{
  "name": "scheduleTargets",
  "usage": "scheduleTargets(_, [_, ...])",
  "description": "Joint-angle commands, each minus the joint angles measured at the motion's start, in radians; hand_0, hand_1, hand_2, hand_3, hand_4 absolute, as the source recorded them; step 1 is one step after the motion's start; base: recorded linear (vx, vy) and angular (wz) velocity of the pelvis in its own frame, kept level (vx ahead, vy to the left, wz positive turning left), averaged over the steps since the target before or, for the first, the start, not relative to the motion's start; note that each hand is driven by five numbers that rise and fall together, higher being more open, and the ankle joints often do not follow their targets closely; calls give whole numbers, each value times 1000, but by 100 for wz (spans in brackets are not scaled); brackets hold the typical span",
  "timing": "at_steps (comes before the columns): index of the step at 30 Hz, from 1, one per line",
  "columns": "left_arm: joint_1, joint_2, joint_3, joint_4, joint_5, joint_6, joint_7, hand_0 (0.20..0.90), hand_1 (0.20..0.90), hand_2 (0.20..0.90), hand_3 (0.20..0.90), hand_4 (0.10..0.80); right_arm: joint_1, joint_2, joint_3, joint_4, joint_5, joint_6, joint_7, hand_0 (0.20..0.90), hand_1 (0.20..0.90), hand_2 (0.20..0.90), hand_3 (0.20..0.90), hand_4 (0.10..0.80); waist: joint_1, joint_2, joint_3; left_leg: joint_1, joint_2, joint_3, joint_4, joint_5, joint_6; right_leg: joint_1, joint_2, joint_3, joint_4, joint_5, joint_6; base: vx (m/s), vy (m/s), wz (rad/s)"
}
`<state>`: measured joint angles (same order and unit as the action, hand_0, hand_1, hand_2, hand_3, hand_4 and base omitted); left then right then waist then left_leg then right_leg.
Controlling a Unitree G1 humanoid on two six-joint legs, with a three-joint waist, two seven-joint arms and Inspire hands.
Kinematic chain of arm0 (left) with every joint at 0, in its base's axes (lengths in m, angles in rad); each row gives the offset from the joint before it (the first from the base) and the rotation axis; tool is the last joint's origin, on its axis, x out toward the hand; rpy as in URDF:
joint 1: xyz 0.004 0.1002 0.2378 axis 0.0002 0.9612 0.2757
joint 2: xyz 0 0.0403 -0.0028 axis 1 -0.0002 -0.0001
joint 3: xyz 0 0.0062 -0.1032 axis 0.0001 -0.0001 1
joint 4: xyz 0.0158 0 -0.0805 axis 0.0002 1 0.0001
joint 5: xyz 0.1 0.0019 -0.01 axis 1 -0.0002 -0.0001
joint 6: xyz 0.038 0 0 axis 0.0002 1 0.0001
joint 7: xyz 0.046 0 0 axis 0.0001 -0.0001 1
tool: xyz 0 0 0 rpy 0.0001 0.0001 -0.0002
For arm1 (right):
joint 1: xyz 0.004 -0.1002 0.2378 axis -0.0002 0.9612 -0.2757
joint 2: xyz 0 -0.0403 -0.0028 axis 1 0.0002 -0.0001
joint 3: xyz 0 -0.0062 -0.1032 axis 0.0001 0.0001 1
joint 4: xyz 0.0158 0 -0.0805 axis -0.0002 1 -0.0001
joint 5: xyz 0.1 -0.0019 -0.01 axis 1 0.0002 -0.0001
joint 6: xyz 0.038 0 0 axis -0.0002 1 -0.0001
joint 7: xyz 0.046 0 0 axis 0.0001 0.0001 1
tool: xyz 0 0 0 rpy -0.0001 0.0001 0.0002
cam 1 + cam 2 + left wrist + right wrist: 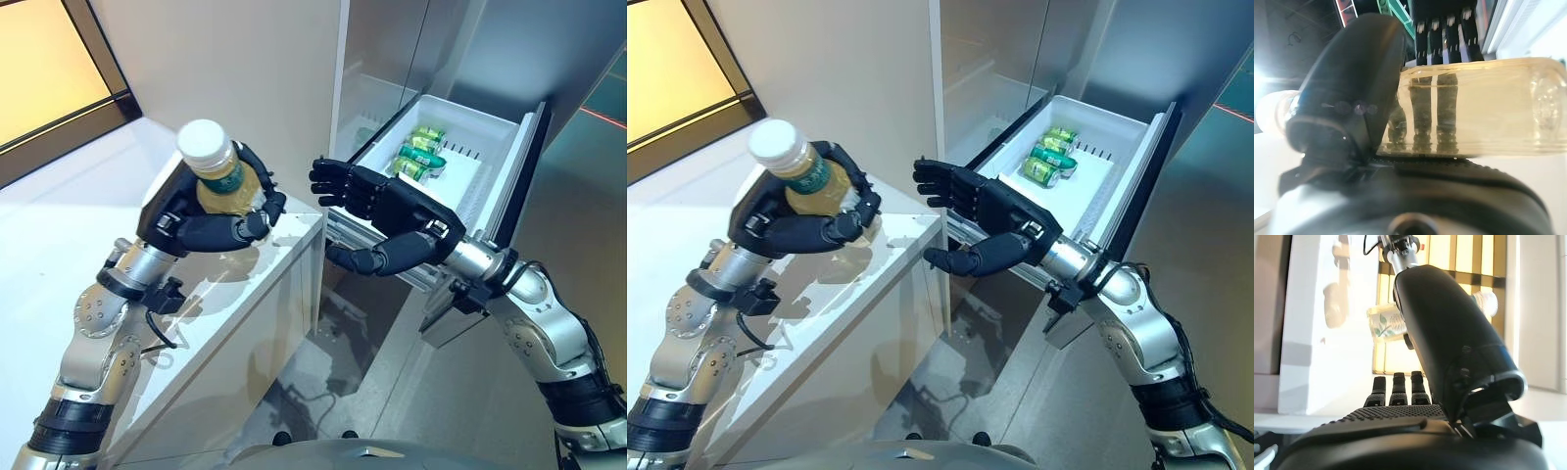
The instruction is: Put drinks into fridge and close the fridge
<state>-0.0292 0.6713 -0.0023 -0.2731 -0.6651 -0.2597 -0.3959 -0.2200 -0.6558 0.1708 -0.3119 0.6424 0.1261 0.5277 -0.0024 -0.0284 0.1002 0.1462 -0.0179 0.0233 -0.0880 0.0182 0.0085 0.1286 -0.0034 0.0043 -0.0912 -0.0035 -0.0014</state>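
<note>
Pale yellow drink in a clear bottle (217, 176), white cap up and tilted, green label round the neck. Left hand (201, 220) has fingers and thumb curled round it, holding it above the white counter (245, 294), near the counter's fridge-side edge. Right hand (382, 215) hovers just beside the bottle, between it and the fridge drawer (470, 157); fingers straight and spread, thumb out, holding nothing. Drawer pulled out, white inside, on the far side of the counter's corner. Green cans (421, 155) lie together at the drawer's back end.
</note>
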Motion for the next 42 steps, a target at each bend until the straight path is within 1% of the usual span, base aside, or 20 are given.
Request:
scheduleTargets(1, [-220, 54, -1, -84, -64, -109, 29, 300, 300, 300, 200, 100, -135, -7, 6, 32, 58, -34, -29, 900, 900, 900, 900, 800, -1, -3, -122, -30, -30, -60, 1, -53, -1, -26, -10, -35, 8, 15, 74, 0, 0, 0])
scheduleTargets(5, [-256, 57, -28, -86, -85, -102, 31, 300, 300, 300, 200, 100, -183, 6, 45, 85, 75, -2, -54, 900, 900, 900, 900, 800, 6, -6, -122, -29, -30, -62, 1, -53, 0, -23, -10, -40, 7, 15, 72, 6, -1, 1])
scheduleTargets(11, [-283, 50, -46, -89, -104, -78, 16, 300, 300, 300, 200, 100, -205, 27, 69, 113, 71, 0, -56, 900, 900, 900, 900, 800, 9, -6, -123, -28, -30, -64, 1, -53, 1, -21, -10, -44, 9, 13, 70, 7, -2, 1])
scheduleTargets(17, [-297, 44, -65, -87, -126, -41, -7, 300, 300, 300, 200, 100, -229, 43, 91, 121, 56, -2, -60, 900, 900, 900, 900, 800, 11, -5, -123, -26, -30, -65, 1, -54, 1, -20, -9, -44, 9, 13, 68, 0, 0, 0])
scheduleTargets(26, [-313, 36, -98, -81, -139, -8, -38, 300, 300, 300, 200, 100, -273, 53, 130, 126, 56, 3, -70, 900, 900, 900, 900, 800, 16, -4, -122, -24, -31, -66, 2, -55, 2, -17, -10, -46, 9, 12, 68, 0, 0, 0])
scheduleTargets(32, [-324, 24, -120, -90, -180, 19, -64, 300, 300, 300, 200, 100, -304, 65, 160, 129, 59, 10, -78, 900, 900, 900, 900, 800, 20, -4, -121, -24, -31, -69, 4, -55, 2, -16, -11, -50, 10, 13, 67, 5, -1, 1])
scheduleTargets(38, [-340, 14, -151, -94, -187, 36, -67, 300, 300, 300, 200, 100, -326, 82, 188, 134, 61, 17, -84, 900, 900, 900, 900, 800, 22, -3, -120, -23, -31, -71, 5, -55, 3, -13, -12, -51, 10, 13, 66, 5, -1, 1])
scheduleTargets(40, [-348, 11, -159, -94, -190, 41, -62, 300, 300, 300, 200, 100, -333, 89, 197, 138, 64, 22, -86, 752, 752, 752, 727, 627, 22, -3, -119, -22, -31, -71, 5, -55, 4, -13, -12, -52, 11, 13, 66, 9, -2, 3])
scheduleTargets(41, [-353, 7, -162, -94, -197, 48, -63, 300, 300, 300, 200, 100, -338, 96, 204, 141, 62, 22, -88, 707, 707, 707, 675, 575, 23, -3, -119, -22, -31, -70, 5, -55, 4, -14, -12, -52, 11, 13, 65, 0, 0, 0])
scheduleTargets(42, [-353, 5, -163, -94, -196, 49, -63, 300, 300, 300, 200, 100, -339, 97, 205, 142, 61, 23, -89, 564, 564, 564, 507, 407, 23, -3, -119, -22, -31, -70, 5, -55, 4, -14, -12, -52, 11, 13, 65, 0, 0, 0])
